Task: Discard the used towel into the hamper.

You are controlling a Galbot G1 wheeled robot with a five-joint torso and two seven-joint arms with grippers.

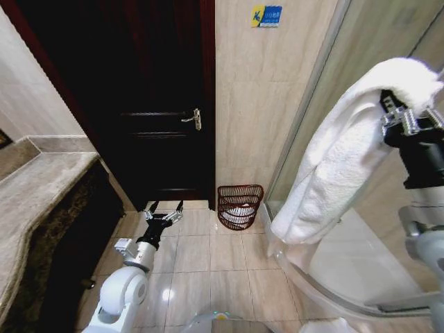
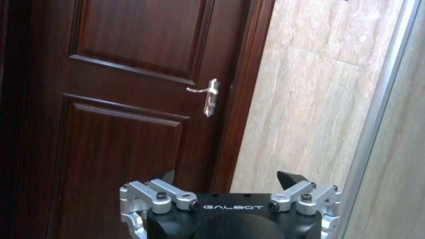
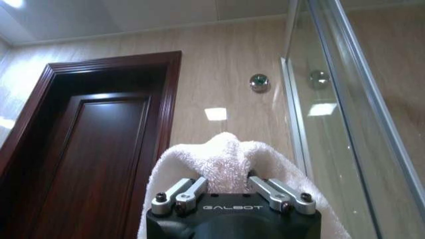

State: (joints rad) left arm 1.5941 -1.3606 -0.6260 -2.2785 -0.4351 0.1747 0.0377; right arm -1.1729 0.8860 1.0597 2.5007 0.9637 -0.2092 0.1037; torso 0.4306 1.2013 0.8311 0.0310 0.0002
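Bathroom interior: dark red-brown panelled wooden door [image 1: 149,104] with a silver lever handle [image 1: 194,118], set in a matching frame beside a beige marble-tiled wall [image 1: 267,104] bearing a small blue-and-yellow sticker [image 1: 266,15]. Floor of glossy beige square tiles [image 1: 208,253] showing a bright light reflection; a grey-beige veined stone table [image 1: 38,201] runs along the left over a dark cabinet front. On the right, a curved glass shower enclosure [image 1: 333,90] with a silver metal frame and a white base.

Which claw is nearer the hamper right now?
Left. The left claw hangs open and low beside the hamper; the right claw holds the towel high, well above it.
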